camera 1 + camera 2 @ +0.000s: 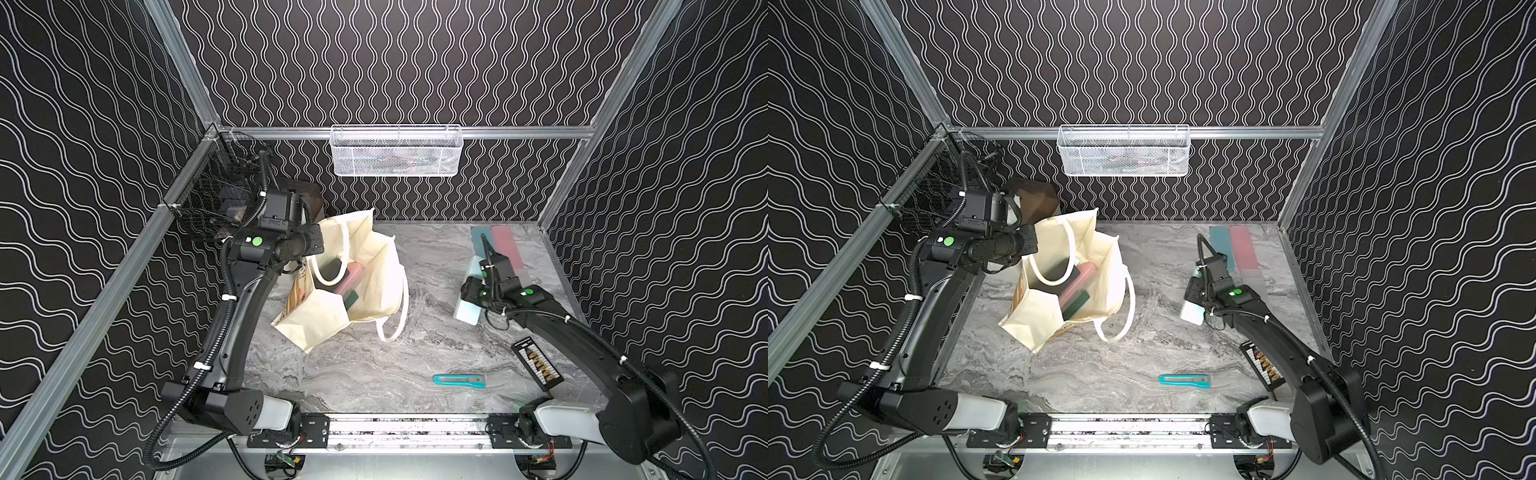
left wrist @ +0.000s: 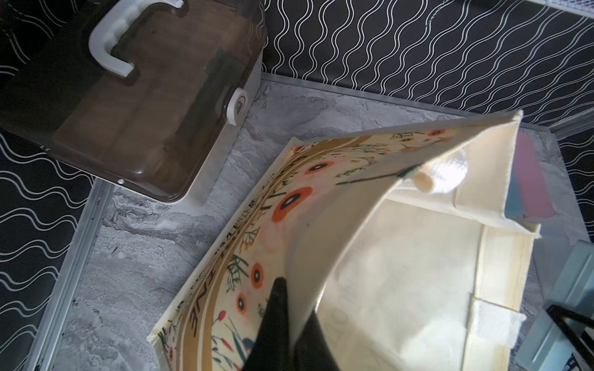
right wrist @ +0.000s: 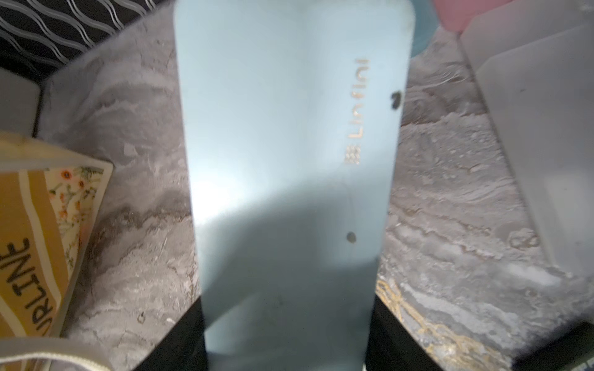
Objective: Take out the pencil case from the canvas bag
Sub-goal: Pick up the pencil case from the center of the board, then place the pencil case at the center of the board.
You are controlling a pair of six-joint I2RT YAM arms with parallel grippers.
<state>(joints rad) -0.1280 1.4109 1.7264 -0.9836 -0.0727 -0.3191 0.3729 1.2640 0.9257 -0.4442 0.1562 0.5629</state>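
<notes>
My left gripper (image 2: 291, 324) is pinched tight on the flowered wall of the canvas bag (image 1: 370, 245), the cloth rim sandwiched between my two dark fingers. The bag stands open-mouthed on the table (image 1: 374, 374), one loop handle draped outside. My right gripper (image 3: 287, 343) has its jaws set fairly wide around the pencil case (image 3: 289, 128), a flat pale blue one with small gold lettering, a finger against each long edge. The case is out of the bag, well to its right (whether its far end rests on the table I cannot tell). Just beyond it lie a teal case (image 1: 478, 239) and a pink case (image 1: 505, 245). A brown-lidded box (image 2: 144, 106) sits behind the bag.
</notes>
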